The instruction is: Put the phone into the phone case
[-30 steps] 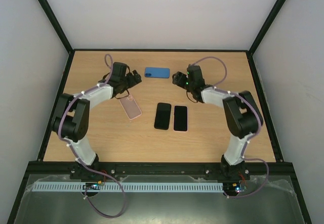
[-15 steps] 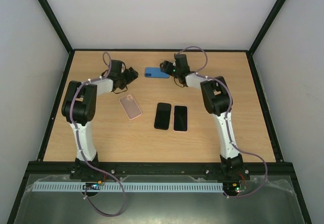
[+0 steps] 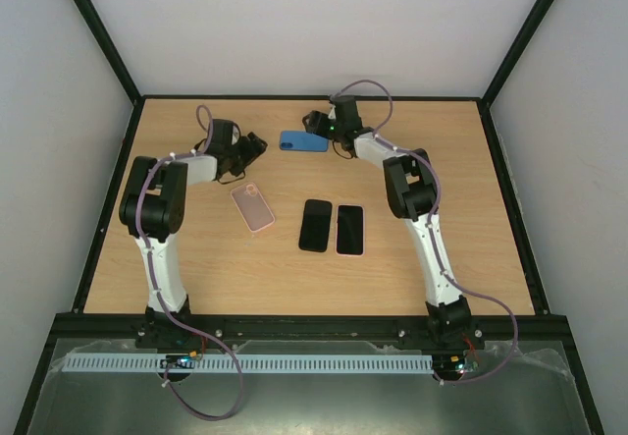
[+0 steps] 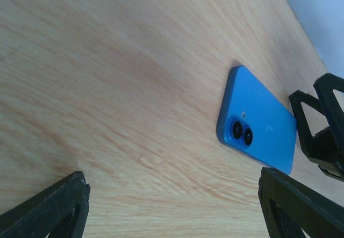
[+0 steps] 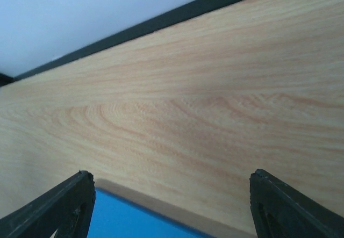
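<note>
A blue phone-shaped item (image 3: 303,140) lies back up at the far middle of the table, two dark camera lenses showing on it (image 4: 258,122). A translucent pink phone case (image 3: 253,206) lies left of centre. A black phone (image 3: 315,225) and a pink-edged phone (image 3: 350,230) lie side by side, screens up. My left gripper (image 3: 257,144) stands open just left of the blue item, over bare wood (image 4: 172,216). My right gripper (image 3: 312,121) is open, low over the blue item's far edge (image 5: 134,224), nothing between its fingers (image 5: 172,211).
The black frame rail (image 3: 314,97) and white back wall run close behind both grippers. The right gripper's black fingers (image 4: 322,125) show in the left wrist view beyond the blue item. Bare wood (image 3: 442,248) stretches right of the phones.
The right arm has stretched toward the back. The right gripper moved left to the blue item's far side. The left gripper stayed just beyond the pink case, narrowing slightly.
</note>
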Robot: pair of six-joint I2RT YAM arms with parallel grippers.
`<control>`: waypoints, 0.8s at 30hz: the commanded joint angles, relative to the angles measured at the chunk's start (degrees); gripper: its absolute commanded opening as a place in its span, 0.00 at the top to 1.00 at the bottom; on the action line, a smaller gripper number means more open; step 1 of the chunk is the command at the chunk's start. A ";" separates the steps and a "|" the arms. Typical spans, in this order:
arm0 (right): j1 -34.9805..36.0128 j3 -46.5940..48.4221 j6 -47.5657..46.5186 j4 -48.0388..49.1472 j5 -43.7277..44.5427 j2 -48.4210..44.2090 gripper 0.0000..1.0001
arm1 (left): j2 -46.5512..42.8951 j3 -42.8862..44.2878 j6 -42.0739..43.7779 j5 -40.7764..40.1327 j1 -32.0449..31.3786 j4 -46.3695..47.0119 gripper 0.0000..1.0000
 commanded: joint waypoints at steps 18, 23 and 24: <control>7.70 -16.45 -18.47 -21.92 8.30 -10.90 0.26 | -15.77 -18.01 -3.05 1.44 4.14 -0.12 0.13; 9.64 -14.78 -21.51 -22.90 13.57 -10.22 0.20 | -21.08 -21.52 -2.86 -0.29 5.12 -1.20 0.11; 9.84 -13.81 -22.06 -23.51 14.33 -9.71 0.19 | -22.21 -22.33 -3.08 -0.53 5.30 -1.21 0.11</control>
